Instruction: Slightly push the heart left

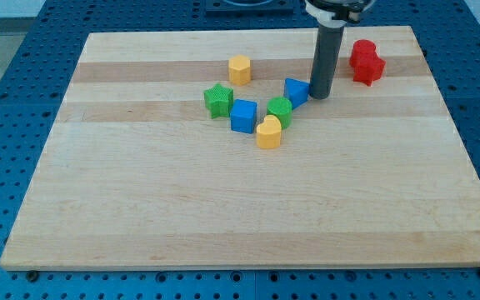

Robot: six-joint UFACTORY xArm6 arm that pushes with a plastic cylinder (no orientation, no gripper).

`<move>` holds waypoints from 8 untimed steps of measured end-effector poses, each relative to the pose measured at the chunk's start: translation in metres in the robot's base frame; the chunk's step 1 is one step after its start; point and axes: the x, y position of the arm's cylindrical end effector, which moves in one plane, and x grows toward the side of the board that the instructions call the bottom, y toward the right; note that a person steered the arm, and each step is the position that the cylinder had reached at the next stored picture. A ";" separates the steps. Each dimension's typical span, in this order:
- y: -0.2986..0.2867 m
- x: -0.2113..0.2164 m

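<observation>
I am looking at my tip, the bare lower end of the tool, a plain rod that holds nothing; it is resting on the table just beside the right edge of a blue block. The yellow heart is lying toward the view's bottom and left of my tip, near but not touching it, with a green block sitting between the two and touching the heart's upper side. A blue cube is sitting just left of the heart. To push it left I am judging that my tip needs to get onto the heart's right flank first, skirting the green block.
</observation>
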 end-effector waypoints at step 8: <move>-0.031 0.095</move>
